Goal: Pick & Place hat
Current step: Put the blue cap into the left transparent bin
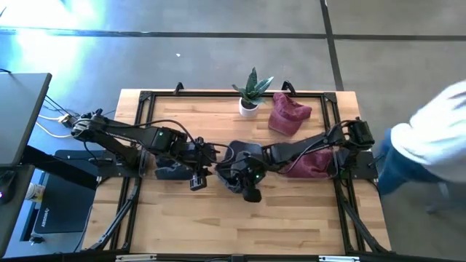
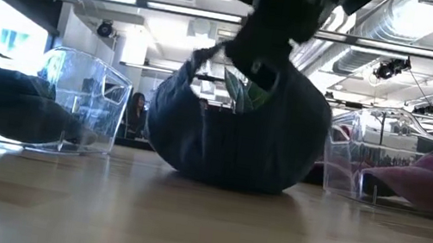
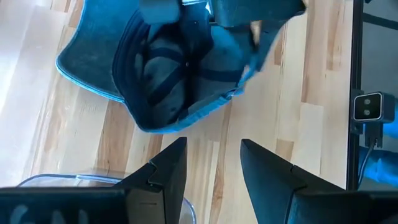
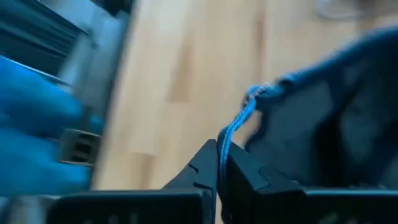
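A dark blue cap (image 1: 234, 177) lies near the table's middle, upside down with its inside showing in the left wrist view (image 3: 168, 74). In the low view the cap (image 2: 236, 133) rests on the wood by its crown. My right gripper (image 4: 222, 163) is shut on the cap's rim and comes in from the table's right. My left gripper (image 3: 213, 163) is open. It hovers just left of the cap (image 1: 198, 179) and touches nothing. My right gripper pinches the cap's rim edge (image 4: 231, 132) between its two fingers, and the thin edge runs into the shut jaws. It comes at the cap from above (image 2: 253, 53). The rim is drawn up while the crown's underside (image 2: 225, 180) stays on the table.
A clear bin on the left (image 2: 71, 103) holds another dark cap (image 1: 171, 172). A clear bin on the right (image 2: 367, 163) holds a maroon cap (image 1: 314, 164). A second maroon cap (image 1: 289, 113) and a potted plant (image 1: 250, 93) stand near the far edge. A person (image 1: 437, 138) stands beyond the right edge.
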